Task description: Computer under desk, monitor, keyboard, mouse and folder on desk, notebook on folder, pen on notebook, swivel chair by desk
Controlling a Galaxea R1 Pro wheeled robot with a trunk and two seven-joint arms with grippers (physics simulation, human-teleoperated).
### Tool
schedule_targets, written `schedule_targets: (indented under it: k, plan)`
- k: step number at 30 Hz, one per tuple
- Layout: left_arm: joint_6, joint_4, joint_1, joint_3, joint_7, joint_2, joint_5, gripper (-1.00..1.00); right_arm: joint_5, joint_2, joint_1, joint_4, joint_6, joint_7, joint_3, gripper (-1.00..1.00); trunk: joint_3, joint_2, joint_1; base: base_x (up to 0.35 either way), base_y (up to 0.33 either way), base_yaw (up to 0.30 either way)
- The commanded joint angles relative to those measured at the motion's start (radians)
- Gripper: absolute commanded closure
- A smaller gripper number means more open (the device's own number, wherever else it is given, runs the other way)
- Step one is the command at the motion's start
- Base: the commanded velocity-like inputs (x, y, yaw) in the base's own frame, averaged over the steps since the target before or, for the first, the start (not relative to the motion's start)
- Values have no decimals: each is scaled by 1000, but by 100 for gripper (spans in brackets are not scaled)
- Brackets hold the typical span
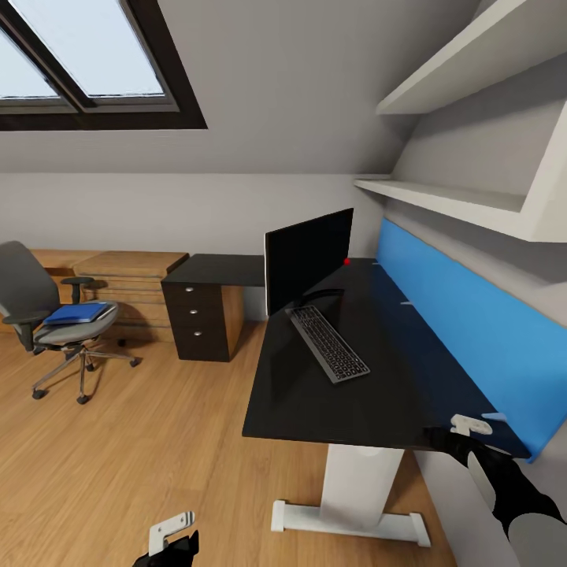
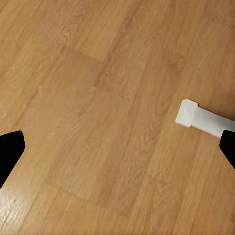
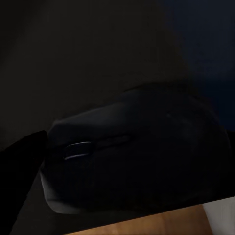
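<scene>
Right pincer (image 1: 453, 435) sits at the near right corner of the tabletop (image 1: 394, 370), arm reaching in from lower right. The right wrist view shows a dark mouse (image 3: 132, 152) close under the camera, resting on the black surface near its edge, with floor beyond. One dark finger shows at the side of that view; whether the jaws are apart or closed on the mouse, cannot tell.

Left pincer (image 1: 169, 539) hangs low over the wood floor (image 1: 118, 472), holding nothing; its two fingertips (image 2: 10, 152) stand wide apart at the margins of the left wrist view, with the white desk foot (image 2: 196, 117) between them on the floor.

Step in hand, by my reading: placing the mouse. It lies well apart from the keyboard (image 1: 328, 343), which sits angled in front of the monitor (image 1: 309, 258). Next move likely calls for carrying the mouse forward along the tabletop to just beside the keyboard.

The folder (image 1: 77, 313) is on the seat of the swivel chair (image 1: 55, 323), far left, well apart from the desk; notebook and pen not made out.

Edges: mouse is close to the near edge, so a slip could drop it. Open black surface lies right of the keyboard, bounded by the blue back panel (image 1: 465, 323). Floor between chair and desk is open.
</scene>
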Motion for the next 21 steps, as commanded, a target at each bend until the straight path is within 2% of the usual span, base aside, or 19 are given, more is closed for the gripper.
schedule_targets:
  k: [1, 14, 15, 21]
  plan:
    - [3, -2, 0, -3, 8, 1, 9, -100, -13, 1, 0, 0, 10, 6, -3, 100, -1, -1, 0, 0, 0, 0]
    - [3, -3, 0, -3, 6, 2, 9, -100, -15, 2, 0, -30, 13, 8, -2, 100, -1, -1, 0, 0, 0, 0]
    - [4, -1, 0, -2, 7, 5, 8, -100, -16, 8, 0, -105, 23, 7, -2, 100, 2, 6, -4, 0, 0, 0]
    - [4, -1, 0, 0, 8, 5, 8, -100, -16, 10, 0, -114, 24, 6, -2, 100, 21, 48, -27, 0, 0, 0]
